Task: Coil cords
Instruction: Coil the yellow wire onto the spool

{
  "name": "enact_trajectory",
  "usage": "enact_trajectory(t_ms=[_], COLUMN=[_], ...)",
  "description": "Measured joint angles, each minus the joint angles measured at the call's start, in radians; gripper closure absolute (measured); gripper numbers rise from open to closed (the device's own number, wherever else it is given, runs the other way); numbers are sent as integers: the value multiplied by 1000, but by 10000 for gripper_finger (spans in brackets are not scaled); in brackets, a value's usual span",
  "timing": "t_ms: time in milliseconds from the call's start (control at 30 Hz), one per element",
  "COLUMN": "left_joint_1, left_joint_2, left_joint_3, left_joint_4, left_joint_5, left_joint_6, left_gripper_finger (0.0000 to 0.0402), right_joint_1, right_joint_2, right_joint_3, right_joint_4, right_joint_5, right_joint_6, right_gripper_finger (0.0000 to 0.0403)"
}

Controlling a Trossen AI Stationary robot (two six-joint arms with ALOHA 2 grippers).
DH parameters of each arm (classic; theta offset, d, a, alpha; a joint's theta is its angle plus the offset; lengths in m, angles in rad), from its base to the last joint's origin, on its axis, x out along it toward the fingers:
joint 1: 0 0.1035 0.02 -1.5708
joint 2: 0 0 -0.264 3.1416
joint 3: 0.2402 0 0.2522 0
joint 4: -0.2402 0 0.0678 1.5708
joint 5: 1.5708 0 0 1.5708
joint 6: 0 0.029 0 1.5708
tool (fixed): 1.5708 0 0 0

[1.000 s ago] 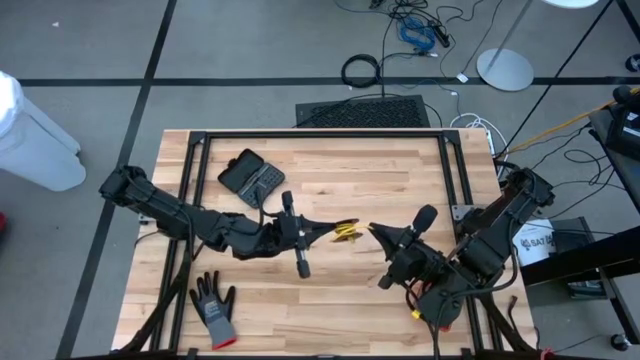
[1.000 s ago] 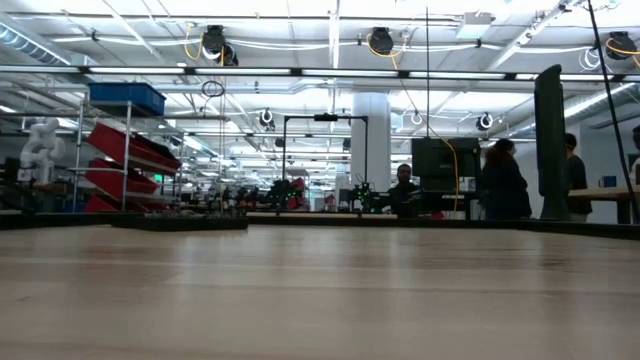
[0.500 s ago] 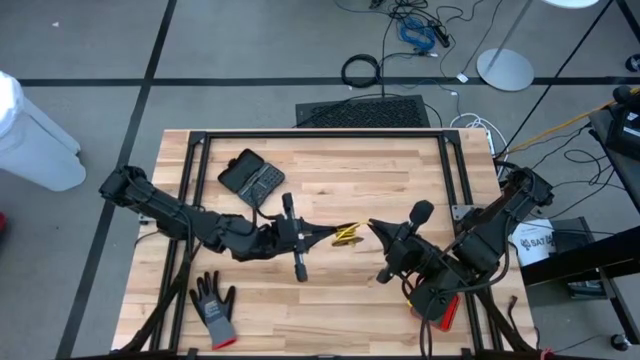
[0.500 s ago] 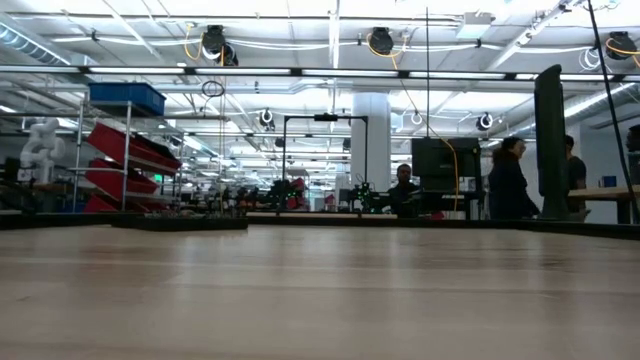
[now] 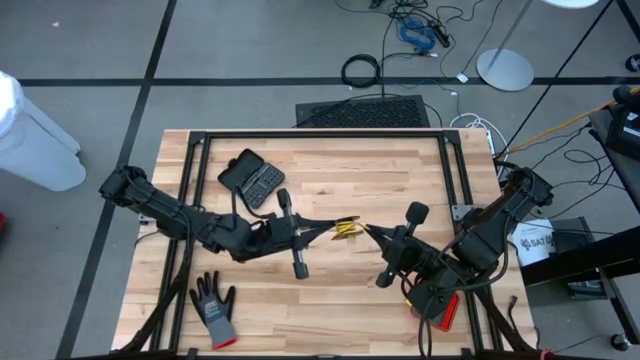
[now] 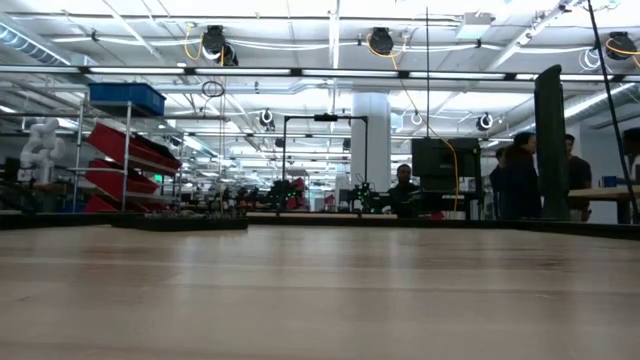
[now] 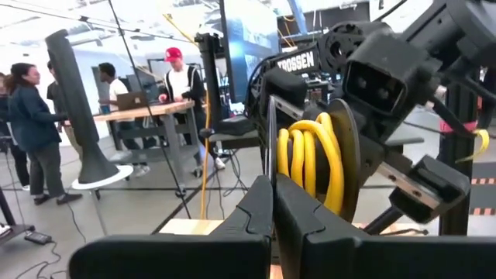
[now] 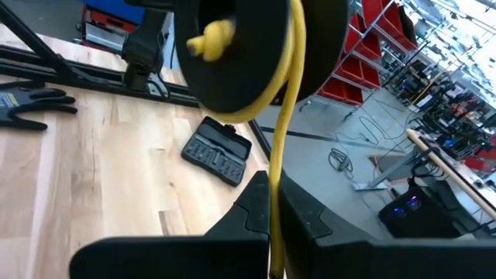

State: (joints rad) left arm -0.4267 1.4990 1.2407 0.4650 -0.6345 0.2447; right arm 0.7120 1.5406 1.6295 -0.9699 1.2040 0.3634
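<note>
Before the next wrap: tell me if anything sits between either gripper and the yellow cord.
The spool's black disc does, at the left gripper. The left gripper is shut on that disc, and the right gripper is shut on the cord's free strand, meeting above the bare table.

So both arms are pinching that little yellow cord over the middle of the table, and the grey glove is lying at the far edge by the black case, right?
Not quite. The high view shows the grey glove at the near edge, left side, well apart from the black case. And only the right end effector pinches the yellow cord; the left end effector pinches the black disc of its spool.
</note>
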Motion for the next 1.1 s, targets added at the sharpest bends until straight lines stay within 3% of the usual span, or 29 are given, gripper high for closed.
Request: enact_trajectory(t_ms=[333,533,733,1100], left_joint_1=[10,28,50,54], left_joint_2=[5,68,111,115], left_joint_3=[0,0,0,0], left_joint_4=[90,183,237,206], left_joint_5=[8,27,27,-27], left_joint_6=[5,6,24,49], left_gripper_finger=[401,401,401,401], right_joint_1=[-11,-44,-64,-58], right_joint_2=[1,27,59,62], right_joint_3=[0,0,0,0], right_joint_4=[74,148,187,267], right_joint_5=[-6,-85,-89,-86], right_joint_6=[18,-33,-85,-150], right_gripper_finger=[402,402,402,402])
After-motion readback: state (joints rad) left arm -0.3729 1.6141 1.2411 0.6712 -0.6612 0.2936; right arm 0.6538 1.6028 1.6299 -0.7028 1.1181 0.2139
